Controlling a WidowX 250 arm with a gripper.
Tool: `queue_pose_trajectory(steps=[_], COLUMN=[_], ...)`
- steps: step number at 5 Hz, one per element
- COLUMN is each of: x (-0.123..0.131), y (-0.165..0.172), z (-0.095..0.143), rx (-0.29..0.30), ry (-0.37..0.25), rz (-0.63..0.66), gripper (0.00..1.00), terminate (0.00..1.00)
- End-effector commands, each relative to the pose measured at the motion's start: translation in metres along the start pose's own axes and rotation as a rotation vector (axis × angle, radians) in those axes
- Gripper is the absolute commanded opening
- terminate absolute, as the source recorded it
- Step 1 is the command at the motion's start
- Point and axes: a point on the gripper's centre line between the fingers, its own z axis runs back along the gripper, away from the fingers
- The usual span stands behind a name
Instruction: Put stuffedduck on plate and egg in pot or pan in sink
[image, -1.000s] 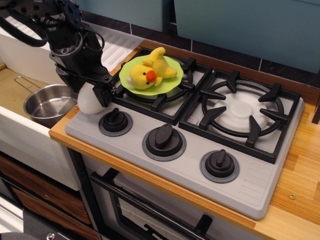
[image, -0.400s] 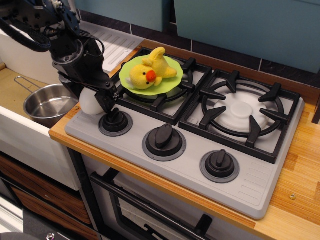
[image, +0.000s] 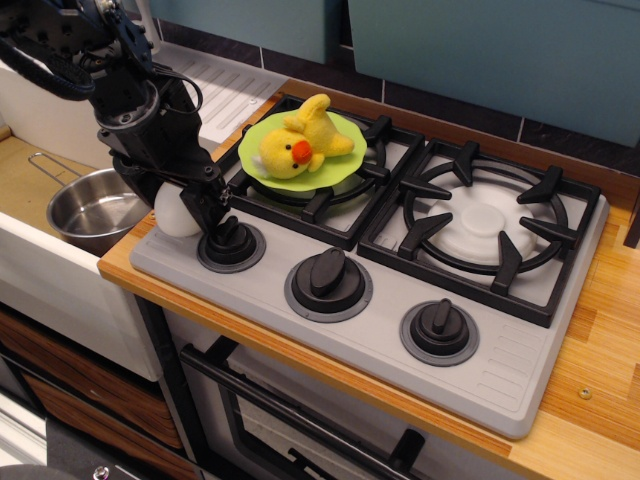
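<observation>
The yellow stuffedduck (image: 300, 140) lies on the lime-green plate (image: 340, 165), which rests on the back-left burner. The white egg (image: 176, 215) sits at the stove's front-left corner, partly hidden by my black gripper (image: 190, 205). The fingers stand on either side of the egg, closed around it. The steel pot (image: 95, 207) with its wire handle sits in the sink (image: 25, 180), just left of the egg.
Three black knobs (image: 328, 275) line the grey stove front; the leftmost knob (image: 231, 241) is right beside my gripper. A second burner grate (image: 490, 225) is at right. The ribbed drainboard (image: 225, 85) is behind the sink. The wooden counter edge (image: 120, 265) separates stove and sink.
My gripper has shifted a little and lowered around the egg, near the left knob. The egg has stayed in about the same spot. Duck, plate and pot have not moved.
</observation>
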Motion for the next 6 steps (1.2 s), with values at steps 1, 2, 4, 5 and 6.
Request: queue_pose_trajectory(steps=[1,2,4,5,6], x=[0.013,0.016,0.026,0.026,0.028], y=[0.009,0.033,0.071,0.082,0.092], z=[0.032,0.045,0.055,0.051,0.045], rx=[0.0,-0.042,-0.015,-0.019,-0.024], ry=[-0.026,-0.03,-0.022,-0.028,-0.035], rz=[-0.036,-0.115,-0.19,-0.198,-0.208], gripper=[0.0,0.0,0.0,0.0,0.0], terminate=[0.0,0.0,0.0,0.0,0.0])
